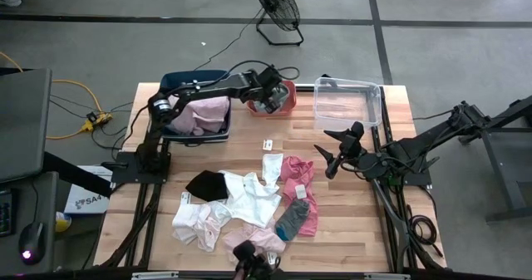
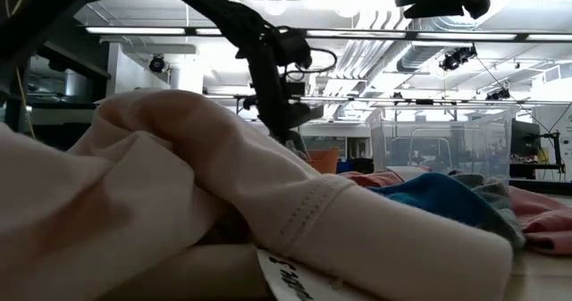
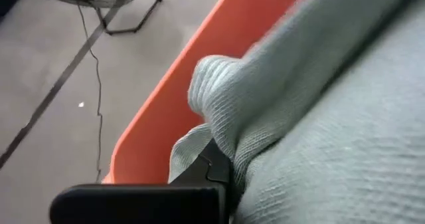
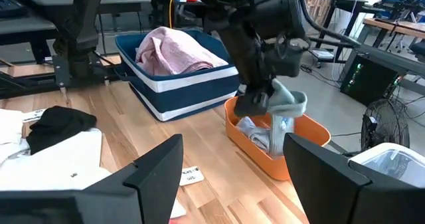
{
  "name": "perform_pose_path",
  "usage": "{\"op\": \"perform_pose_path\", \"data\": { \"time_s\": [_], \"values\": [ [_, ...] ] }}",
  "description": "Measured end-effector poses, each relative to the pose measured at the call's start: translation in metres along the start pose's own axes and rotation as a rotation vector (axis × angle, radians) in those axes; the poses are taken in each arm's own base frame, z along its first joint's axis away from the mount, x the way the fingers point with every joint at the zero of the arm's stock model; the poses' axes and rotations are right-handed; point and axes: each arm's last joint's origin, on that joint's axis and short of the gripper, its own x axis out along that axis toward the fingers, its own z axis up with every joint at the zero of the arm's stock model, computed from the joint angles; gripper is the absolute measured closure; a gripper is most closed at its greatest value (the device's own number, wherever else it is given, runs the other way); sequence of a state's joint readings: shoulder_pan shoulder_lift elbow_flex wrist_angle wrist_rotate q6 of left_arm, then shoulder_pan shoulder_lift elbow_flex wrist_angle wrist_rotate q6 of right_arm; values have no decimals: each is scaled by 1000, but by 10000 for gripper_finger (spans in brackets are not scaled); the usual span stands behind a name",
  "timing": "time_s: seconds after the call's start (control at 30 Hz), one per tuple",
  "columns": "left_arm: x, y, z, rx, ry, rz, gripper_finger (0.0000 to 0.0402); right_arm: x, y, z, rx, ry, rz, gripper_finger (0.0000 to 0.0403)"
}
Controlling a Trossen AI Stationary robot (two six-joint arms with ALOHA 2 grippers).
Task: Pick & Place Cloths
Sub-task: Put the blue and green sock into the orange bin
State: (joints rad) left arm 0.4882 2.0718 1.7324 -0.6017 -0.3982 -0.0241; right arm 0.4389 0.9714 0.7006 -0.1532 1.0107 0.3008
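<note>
My left gripper point(image 1: 268, 100) point(image 4: 262, 98) reaches over the orange bin point(image 1: 288, 93) point(image 4: 312, 134) at the table's far side and is shut on a sage green knitted cloth point(image 4: 289, 104) point(image 3: 319, 117). More cloth lies inside that bin. Other cloths, pink, white, black, grey and teal, lie in a loose pile point(image 1: 241, 201) on the near middle of the table. A pink cloth point(image 1: 204, 114) fills the blue bin point(image 1: 195, 81). My right gripper point(image 1: 332, 155) point(image 4: 232, 147) hovers open right of the pile, touching nothing. My left gripper holds the sage green cloth by an upper fold point(image 4: 275, 94), coming from above and slanting down. The cloth hangs below the fingers, over the orange bin's opening, and its lower end point(image 4: 285, 127) reaches in among the cloth in the bin. The fingers are partly hidden by the cloth.
A clear plastic bin point(image 1: 347, 101) stands at the far right of the table, the blue bin at the far left beside the orange one. A small white tag point(image 1: 268, 144) lies on bare wood between bins and pile. A floor fan point(image 1: 276, 6) stands beyond the far edge.
</note>
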Motion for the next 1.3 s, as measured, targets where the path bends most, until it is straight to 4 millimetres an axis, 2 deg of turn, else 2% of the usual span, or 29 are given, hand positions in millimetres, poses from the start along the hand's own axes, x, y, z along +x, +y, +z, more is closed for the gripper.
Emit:
{"op": "perform_pose_path", "data": {
  "time_s": [0.13, 0.37, 0.47, 0.7, 0.83, 1.03, 1.3],
  "values": [
    [11, -3, -3, 9, 18, 4, 394, 0, 0, -1, 5, 8, -2, 151],
    [10, -3, -2, 22, 13, 10, 383, 0, 0, -1, 4, 9, -2, 151],
    [10, -3, -2, 22, 8, 10, 338, 0, 0, -1, 3, 9, -2, 151],
    [10, -4, -2, 23, 11, -24, 192, 0, 0, -2, 1, 10, -3, 151],
    [6, -3, -2, 20, 21, -25, 145, 0, 0, -2, -2, 12, -3, 151],
    [1, 0, -1, -2, 15, -24, 134, 0, -1, -2, -2, 13, -4, 151],
    [-19, 5, 3, -29, 0, -34, 134, 0, -1, -2, -1, 13, -4, 151]
  ]
}}
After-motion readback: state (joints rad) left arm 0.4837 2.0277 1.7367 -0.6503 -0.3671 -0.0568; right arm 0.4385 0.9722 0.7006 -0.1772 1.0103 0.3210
